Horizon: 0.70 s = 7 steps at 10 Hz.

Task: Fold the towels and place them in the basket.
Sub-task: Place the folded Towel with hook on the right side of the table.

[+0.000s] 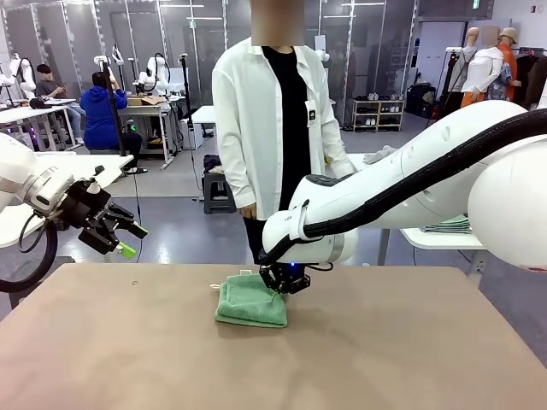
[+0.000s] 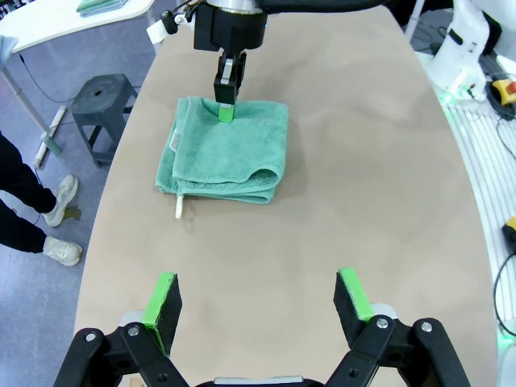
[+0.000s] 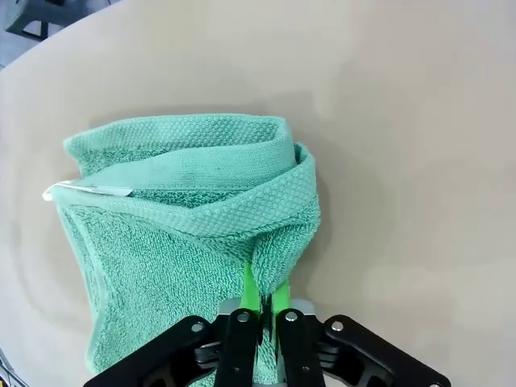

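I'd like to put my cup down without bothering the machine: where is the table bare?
Bare table lies along the near side, in front of the green towel, and to both sides of it. Crowded at the towel's far corner, where the right arm's fingers pinch it.

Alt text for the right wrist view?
The right end effector is shut on the edge of a folded mint green towel, cloth pinched between its green pads. The towel lies on a tan table, white tag showing.
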{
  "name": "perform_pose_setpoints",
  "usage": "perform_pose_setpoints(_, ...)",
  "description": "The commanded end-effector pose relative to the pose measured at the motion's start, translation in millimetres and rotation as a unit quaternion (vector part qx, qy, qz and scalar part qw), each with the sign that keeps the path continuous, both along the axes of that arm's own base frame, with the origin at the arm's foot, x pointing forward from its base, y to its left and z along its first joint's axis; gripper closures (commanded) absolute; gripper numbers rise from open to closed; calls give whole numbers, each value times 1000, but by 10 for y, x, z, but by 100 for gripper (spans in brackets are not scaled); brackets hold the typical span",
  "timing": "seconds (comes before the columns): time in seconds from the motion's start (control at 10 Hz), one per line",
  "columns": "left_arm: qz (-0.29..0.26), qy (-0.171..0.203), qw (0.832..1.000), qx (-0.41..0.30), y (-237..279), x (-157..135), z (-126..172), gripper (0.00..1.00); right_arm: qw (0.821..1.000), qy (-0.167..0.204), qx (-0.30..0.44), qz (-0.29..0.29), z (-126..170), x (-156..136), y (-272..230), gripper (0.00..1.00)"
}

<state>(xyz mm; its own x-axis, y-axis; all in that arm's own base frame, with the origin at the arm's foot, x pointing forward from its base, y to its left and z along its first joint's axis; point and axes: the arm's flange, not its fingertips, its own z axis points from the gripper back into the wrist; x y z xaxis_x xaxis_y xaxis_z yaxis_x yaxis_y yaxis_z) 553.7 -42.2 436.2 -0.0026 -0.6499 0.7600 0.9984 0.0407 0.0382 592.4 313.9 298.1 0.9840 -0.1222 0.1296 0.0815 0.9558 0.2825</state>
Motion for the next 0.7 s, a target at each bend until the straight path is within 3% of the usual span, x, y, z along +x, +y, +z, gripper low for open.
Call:
perform_pose_setpoints(0.0,0,-1,1000,-1,3,-1,10,4,1000,1,4,-4,-8,-2,-6,100)
perform_pose_setpoints(0.3,0,-1,1000,-1,3,-1,10,4,1000,1,4,-4,-8,-2,-6,100)
perform_pose_setpoints(0.4,0,-1,1000,-1,3,-1,10,4,1000,0,1,-1,0,1,-1,94)
perform_pose_setpoints(0.6,0,-1,1000,-1,3,-1,10,4,1000,-9,1,10,14,53,-375,94)
